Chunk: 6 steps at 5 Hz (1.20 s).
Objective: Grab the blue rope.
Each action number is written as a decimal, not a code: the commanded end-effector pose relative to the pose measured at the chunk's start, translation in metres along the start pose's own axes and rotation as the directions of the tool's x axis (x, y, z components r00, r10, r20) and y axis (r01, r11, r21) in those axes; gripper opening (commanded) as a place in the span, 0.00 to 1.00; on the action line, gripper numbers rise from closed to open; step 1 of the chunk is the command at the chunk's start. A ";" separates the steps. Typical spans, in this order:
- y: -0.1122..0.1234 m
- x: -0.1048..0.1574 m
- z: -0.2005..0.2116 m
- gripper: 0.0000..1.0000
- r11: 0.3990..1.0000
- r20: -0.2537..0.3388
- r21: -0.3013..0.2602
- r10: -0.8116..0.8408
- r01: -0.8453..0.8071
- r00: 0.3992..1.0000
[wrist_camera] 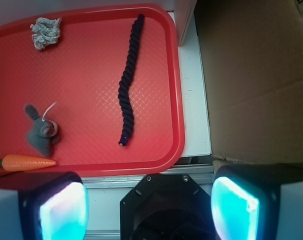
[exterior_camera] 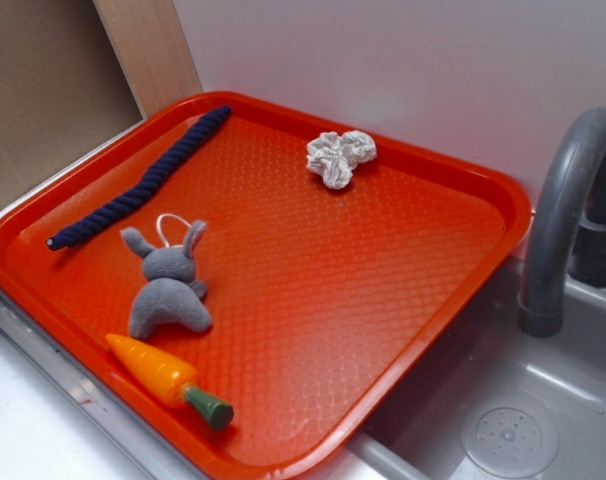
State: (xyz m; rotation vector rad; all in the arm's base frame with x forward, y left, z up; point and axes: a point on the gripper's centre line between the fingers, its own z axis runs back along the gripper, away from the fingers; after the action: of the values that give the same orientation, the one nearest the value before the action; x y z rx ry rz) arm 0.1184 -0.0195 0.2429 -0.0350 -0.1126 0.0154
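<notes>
The tray (exterior_camera: 283, 430) is bright orange-red with a fine diamond-grid texture across its floor. The blue rope (exterior_camera: 138, 190) is dark navy, marked by diagonal twist ridges. The plush bunny (exterior_camera: 168, 290) is plain grey with a white loop (exterior_camera: 168, 225) at its head. The toy carrot (exterior_camera: 153, 368) is glossy orange with a dark green stem end. The crumpled cloth (exterior_camera: 338, 155) is off-white with faint grey ribbing. The faucet (exterior_camera: 563, 210) and the sink (exterior_camera: 503, 420) are grey. The gripper's (wrist_camera: 149, 205) finger pads (wrist_camera: 64, 212) glow cyan, in black housing.

Navy twisted blue rope (exterior_camera: 143, 185), stretched wavy along red tray (exterior_camera: 403, 300) edge.
</notes>
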 end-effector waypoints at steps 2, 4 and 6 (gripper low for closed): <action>-0.006 0.020 -0.017 1.00 0.995 0.069 0.012 0.097 -0.098 0.993; -0.008 0.070 -0.074 1.00 0.973 0.153 0.010 0.228 -0.232 0.962; -0.029 0.111 -0.150 1.00 0.972 0.134 0.014 0.231 -0.235 0.964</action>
State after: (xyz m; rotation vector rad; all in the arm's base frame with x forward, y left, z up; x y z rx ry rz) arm 0.2395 -0.0508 0.0943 0.0014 -0.1918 0.2594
